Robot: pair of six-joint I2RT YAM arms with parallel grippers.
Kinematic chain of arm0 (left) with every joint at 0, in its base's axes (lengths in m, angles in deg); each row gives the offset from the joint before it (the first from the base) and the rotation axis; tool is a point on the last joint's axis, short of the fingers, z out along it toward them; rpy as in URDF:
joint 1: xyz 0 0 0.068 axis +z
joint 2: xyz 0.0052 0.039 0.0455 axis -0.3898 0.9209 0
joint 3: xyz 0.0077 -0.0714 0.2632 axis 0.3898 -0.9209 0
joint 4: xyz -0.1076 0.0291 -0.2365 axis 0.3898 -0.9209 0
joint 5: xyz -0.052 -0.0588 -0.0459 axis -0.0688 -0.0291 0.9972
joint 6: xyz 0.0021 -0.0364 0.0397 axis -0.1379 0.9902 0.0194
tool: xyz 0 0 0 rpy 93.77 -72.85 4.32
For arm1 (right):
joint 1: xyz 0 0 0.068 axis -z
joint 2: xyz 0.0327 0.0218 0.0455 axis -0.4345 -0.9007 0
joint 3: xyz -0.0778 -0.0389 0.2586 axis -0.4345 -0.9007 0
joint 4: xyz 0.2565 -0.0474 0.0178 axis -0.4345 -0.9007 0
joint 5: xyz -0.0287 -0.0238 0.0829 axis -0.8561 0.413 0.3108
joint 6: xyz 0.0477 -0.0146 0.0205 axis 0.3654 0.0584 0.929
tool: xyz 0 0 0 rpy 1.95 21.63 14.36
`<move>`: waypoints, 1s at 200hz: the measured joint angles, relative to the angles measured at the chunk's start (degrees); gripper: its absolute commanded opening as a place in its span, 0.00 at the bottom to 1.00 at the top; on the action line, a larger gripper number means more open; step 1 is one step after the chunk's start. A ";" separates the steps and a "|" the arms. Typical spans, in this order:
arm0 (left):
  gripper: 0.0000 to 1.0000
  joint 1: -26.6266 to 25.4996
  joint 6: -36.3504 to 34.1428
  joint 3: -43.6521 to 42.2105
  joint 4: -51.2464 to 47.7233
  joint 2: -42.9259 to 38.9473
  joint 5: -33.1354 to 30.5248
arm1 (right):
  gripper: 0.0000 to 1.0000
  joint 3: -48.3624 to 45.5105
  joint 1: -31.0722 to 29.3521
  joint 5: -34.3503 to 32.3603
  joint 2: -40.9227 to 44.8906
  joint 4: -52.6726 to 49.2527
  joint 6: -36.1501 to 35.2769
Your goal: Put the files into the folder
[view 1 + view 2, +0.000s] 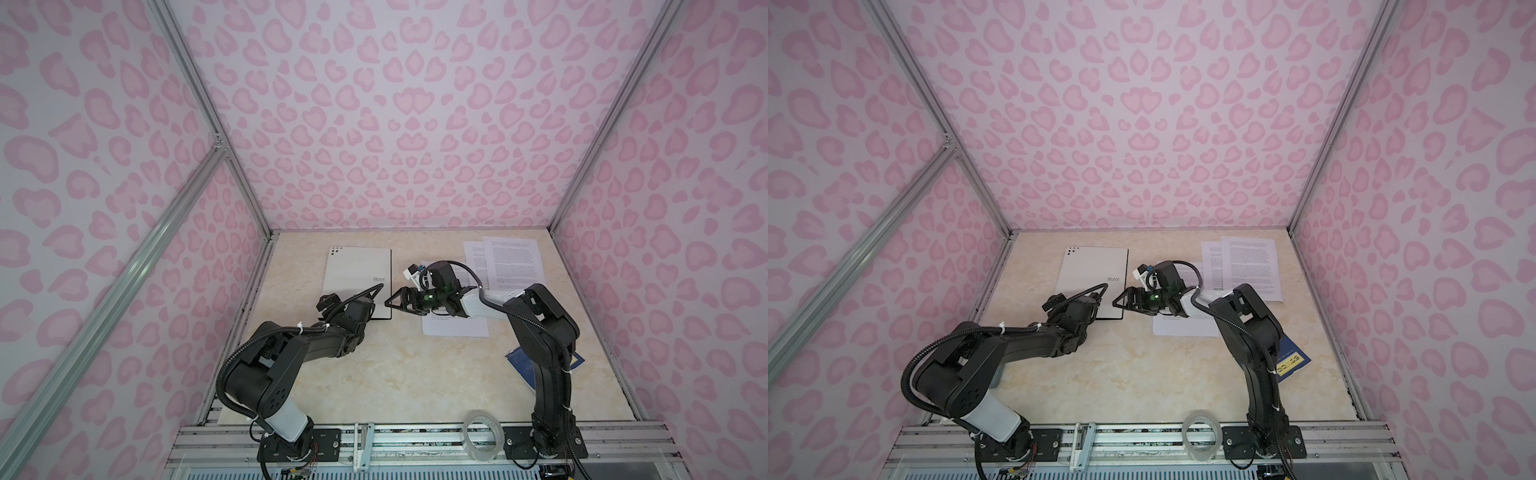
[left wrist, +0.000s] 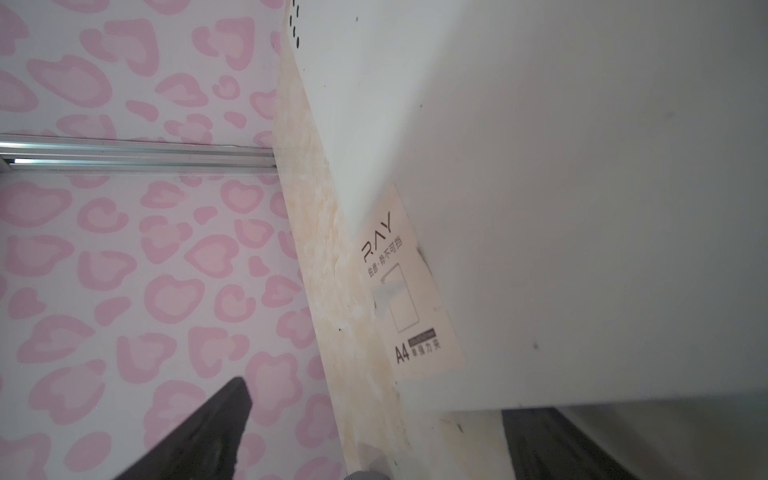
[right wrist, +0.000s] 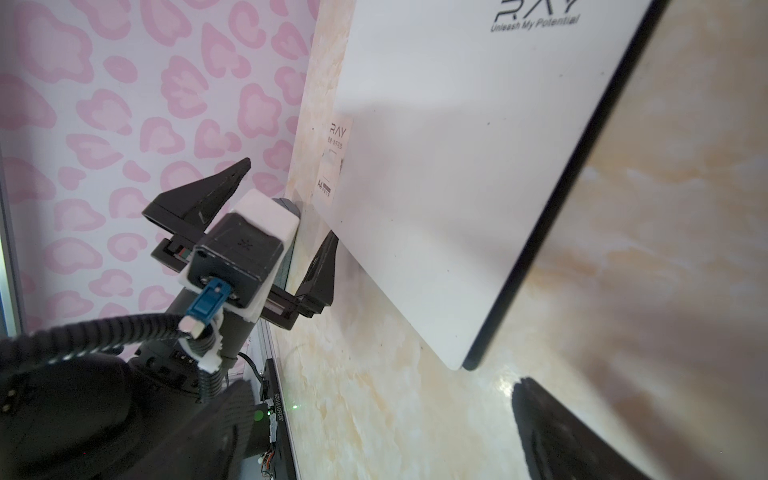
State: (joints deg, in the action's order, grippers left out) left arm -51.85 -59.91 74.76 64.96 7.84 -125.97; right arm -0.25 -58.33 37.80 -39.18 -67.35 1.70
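Both arms reach the folder's point(image 1: 357, 274) near edge; left tool point(image 3: 291, 199) and right tool point(image 1: 390, 302) stand wide open, empty. The right arm partly hides the files point(image 1: 513, 262).

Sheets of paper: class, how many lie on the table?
3 sheets: two overlapping at the far right, one atop another; a third nearer the middle, partly under the right arm. Others may hide beneath.

Folder point(image 1: 359, 274) lies flat, far left on the tabletop point(image 1: 415, 374). Two sheets point(image 1: 515, 262) overlap at far right. Third sheet point(image 1: 455, 326) sits nearer, centre-right, partly under the right arm point(image 1: 540, 332). Booklet point(image 1: 1292, 357) is near right, partly hidden by that arm. Tape roll point(image 1: 483, 436) is on the front rail point(image 1: 407, 440). Left hand point(image 3: 289, 197) is at the folder's near-left corner, right hand point(image 1: 392, 302) just beside its near-right corner.
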 measured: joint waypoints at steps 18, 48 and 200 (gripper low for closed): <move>0.97 0.33 -0.26 0.50 0.20 0.57 0.00 | 1.00 0.55 0.00 0.20 -0.66 -0.11 0.00; 0.97 0.63 -0.22 1.01 0.17 0.59 0.02 | 1.00 1.68 -0.15 0.61 -1.62 -0.09 0.00; 0.97 1.49 1.38 1.49 -0.07 0.94 0.11 | 1.00 6.99 -1.05 2.60 -8.09 3.13 3.58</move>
State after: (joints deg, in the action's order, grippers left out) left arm -50.36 -58.54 76.25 64.89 8.78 -125.86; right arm 6.74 -59.38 40.40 -47.27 -64.23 5.28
